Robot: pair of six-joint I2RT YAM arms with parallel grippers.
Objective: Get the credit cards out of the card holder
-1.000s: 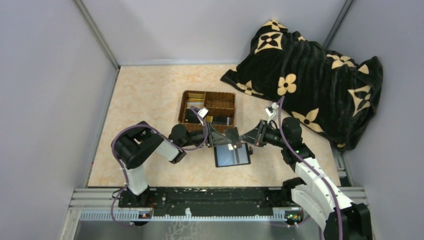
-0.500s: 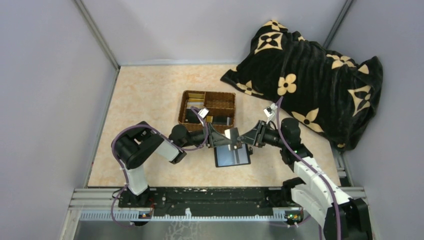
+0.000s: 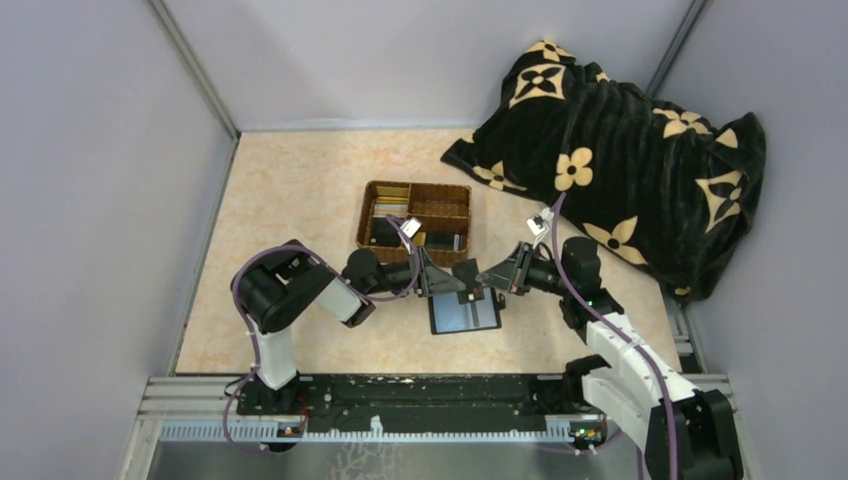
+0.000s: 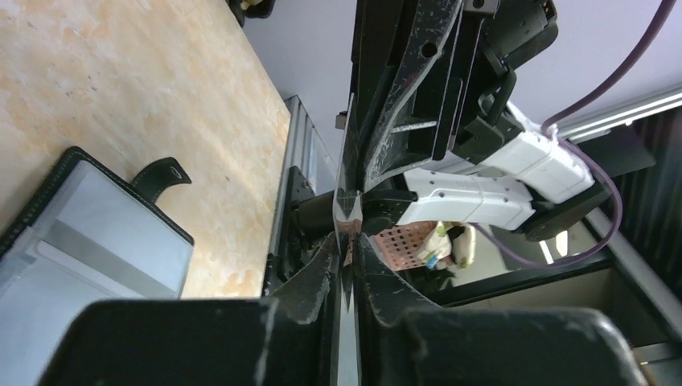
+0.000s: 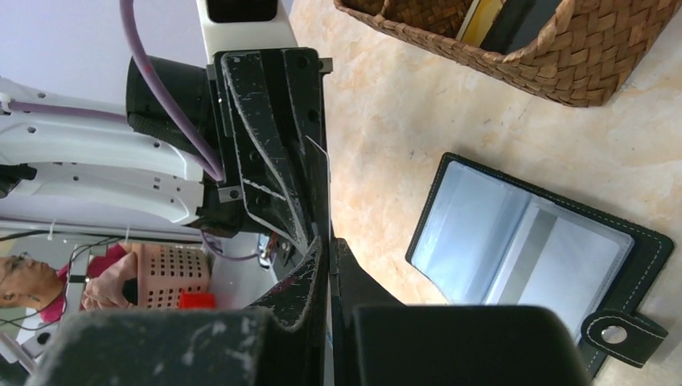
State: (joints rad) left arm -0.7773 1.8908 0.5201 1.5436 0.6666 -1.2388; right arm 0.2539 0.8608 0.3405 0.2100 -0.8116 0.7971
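One dark credit card (image 3: 465, 272) hangs in the air between my two grippers, above the table. My left gripper (image 3: 452, 280) is starting to open around its left edge, and my right gripper (image 3: 478, 278) is shut on its right edge. In the left wrist view the credit card (image 4: 346, 211) shows edge-on between the left gripper's (image 4: 347, 249) fingers. The right wrist view also has it edge-on (image 5: 320, 181), clamped in the right gripper (image 5: 330, 245). The black card holder (image 3: 465, 313) lies open on the table just below, its grey slotted inside facing up (image 5: 531, 241) (image 4: 88, 241).
A brown wicker divided tray (image 3: 445, 200) with several flat items in it stands behind the grippers, also seen in the right wrist view (image 5: 563, 64). A black blanket with tan flowers (image 3: 620, 150) is heaped at the back right. Grey walls enclose the table.
The card between the grippers no longer glints. The left arm has shifted slightly right. The card holder has not moved.
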